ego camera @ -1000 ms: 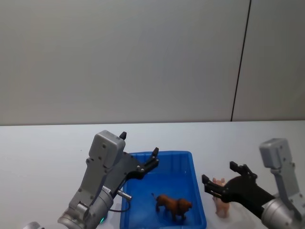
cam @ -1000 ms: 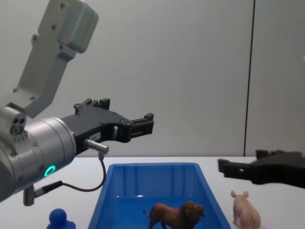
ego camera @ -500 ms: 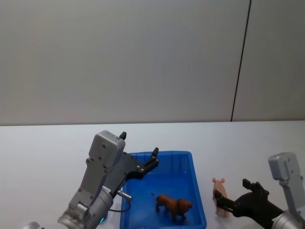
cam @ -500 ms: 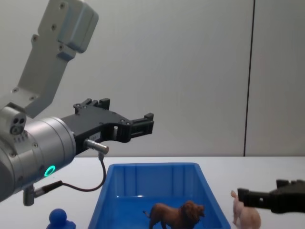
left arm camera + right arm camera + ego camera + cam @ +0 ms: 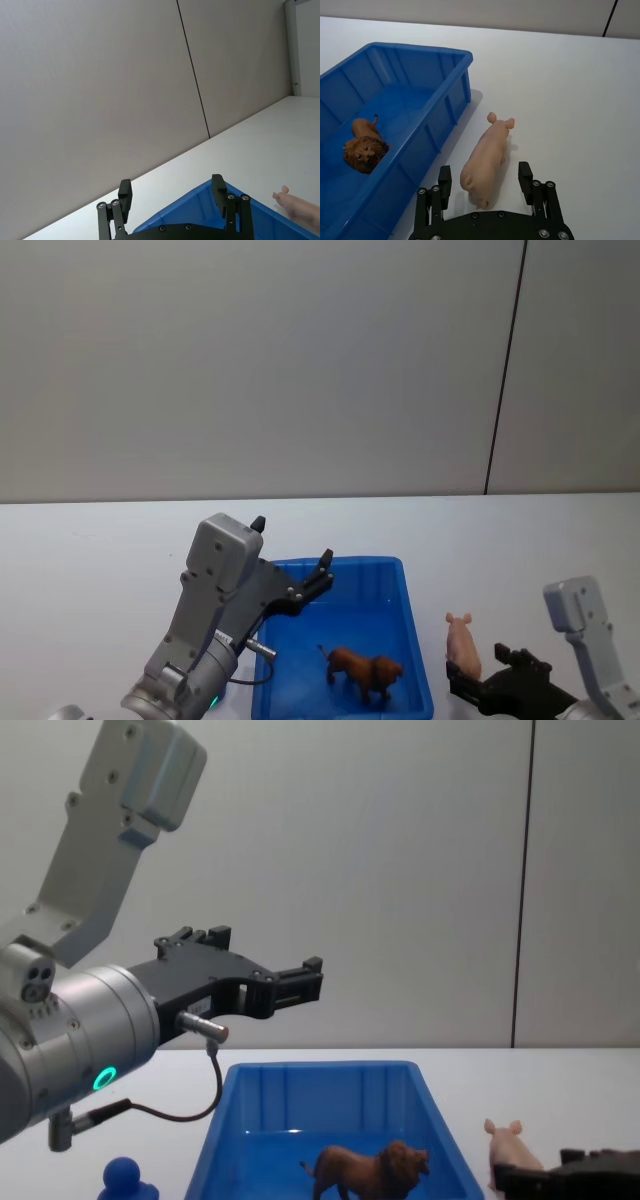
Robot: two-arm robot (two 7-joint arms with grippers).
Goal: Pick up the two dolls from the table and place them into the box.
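The brown lion doll point(image 5: 365, 672) point(image 5: 365, 145) point(image 5: 370, 1170) stands inside the blue box point(image 5: 340, 562) point(image 5: 410, 47) point(image 5: 320, 1068). The pink pig doll point(image 5: 463, 645) point(image 5: 485, 160) point(image 5: 510, 1148) stands on the white table point(image 5: 100, 540) just right of the box. My right gripper point(image 5: 480, 670) point(image 5: 484, 171) point(image 5: 535, 1172) is open and low at the table, its fingers on either side of the pig's rear without touching it. My left gripper point(image 5: 293, 540) point(image 5: 171, 182) point(image 5: 265, 950) hangs open and empty above the box's far left part.
A small blue round-headed figure point(image 5: 125, 1178) stands on the table left of the box. A grey wall with a dark vertical seam rises behind the table. The table point(image 5: 570, 75) stretches bare to the right of the pig.
My right gripper has dropped from above the pig down to table level and now straddles the pig's rear. The left arm, lion and box have not moved.
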